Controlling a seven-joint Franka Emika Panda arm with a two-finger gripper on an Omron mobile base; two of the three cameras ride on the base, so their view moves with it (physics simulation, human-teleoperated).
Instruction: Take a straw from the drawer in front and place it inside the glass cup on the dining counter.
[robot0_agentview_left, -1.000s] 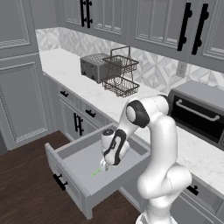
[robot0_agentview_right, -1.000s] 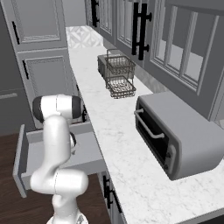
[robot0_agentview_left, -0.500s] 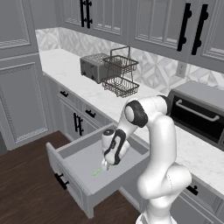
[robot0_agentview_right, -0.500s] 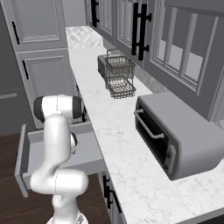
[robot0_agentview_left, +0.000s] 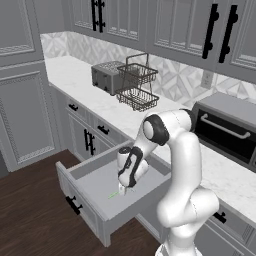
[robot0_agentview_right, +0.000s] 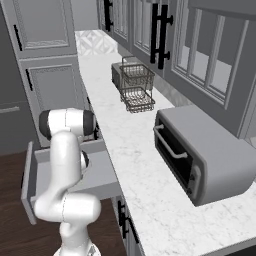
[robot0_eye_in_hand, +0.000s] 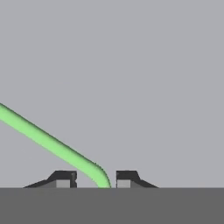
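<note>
Partly hidden: straw (robot0_eye_in_hand: 52, 142) end between jaws, low in drawer (robot0_agentview_left: 95, 186).

Straw (robot0_agentview_left: 114, 194) in open drawer (robot0_agentview_left: 95, 182), end between hand (robot0_agentview_left: 122, 190) fingertips; toaster (robot0_agentview_left: 107, 77) on counter behind.

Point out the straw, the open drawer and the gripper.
straw (robot0_eye_in_hand: 48, 140): hand view, middle of the green stem, lying on the grey floor.
drawer (robot0_agentview_left: 82, 201): left base view, its front panel beside the black handle.
gripper (robot0_eye_in_hand: 96, 178): hand view, gap between the two dark tips, with the straw's end in it.
</note>
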